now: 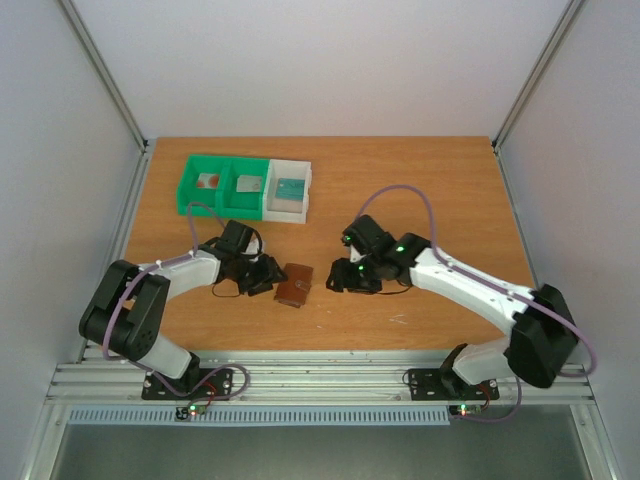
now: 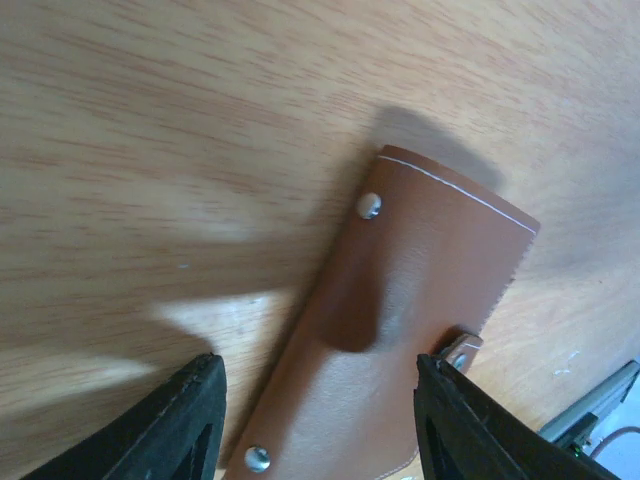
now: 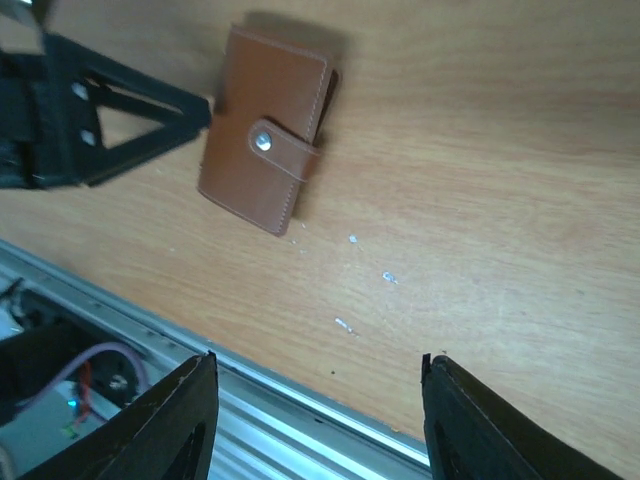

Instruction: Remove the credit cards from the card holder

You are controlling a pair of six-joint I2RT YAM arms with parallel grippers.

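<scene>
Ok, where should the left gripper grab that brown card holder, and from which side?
Probably pinch the card holder across its two long edges, coming down from above with the left gripper. It lies flat and snapped shut, and its narrow width fits between the open jaws. Avoid the snap strap.

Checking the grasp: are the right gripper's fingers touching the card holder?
Apart. The right wrist view shows bare table between the right fingers and the closed card holder.
</scene>
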